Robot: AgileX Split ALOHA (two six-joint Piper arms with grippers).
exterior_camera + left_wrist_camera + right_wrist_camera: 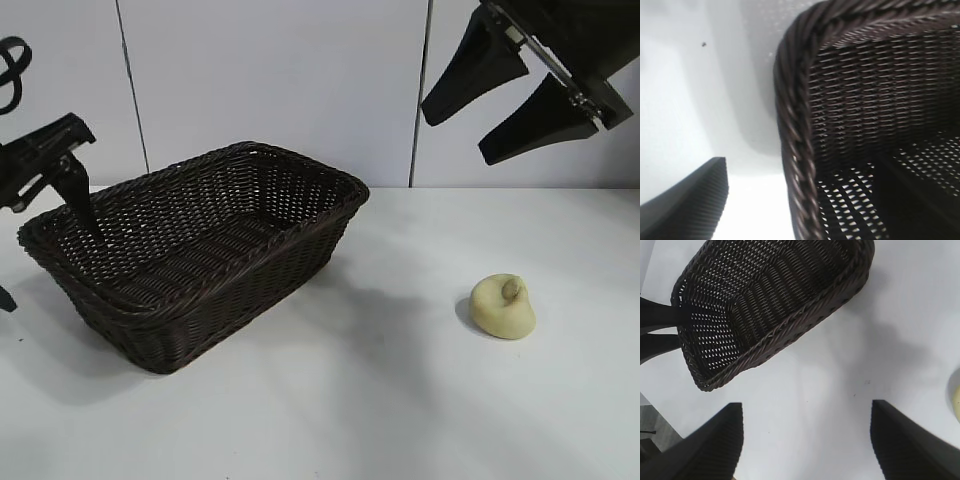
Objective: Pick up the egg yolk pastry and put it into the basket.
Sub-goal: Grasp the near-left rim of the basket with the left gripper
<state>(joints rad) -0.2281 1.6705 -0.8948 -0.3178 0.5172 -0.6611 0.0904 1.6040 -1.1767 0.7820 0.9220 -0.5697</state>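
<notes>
Egg yolk pastry lies on table, well apart from basket.

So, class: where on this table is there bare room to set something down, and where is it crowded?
Bare tabletop runs between the basket and the egg yolk pastry, and along the whole near edge. The basket's floor is also empty. It is tight at the basket's left end, where the open left gripper straddles the rim.

Pale yellow egg yolk pastry lies on the table, well apart from the empty wicker basket.
</notes>
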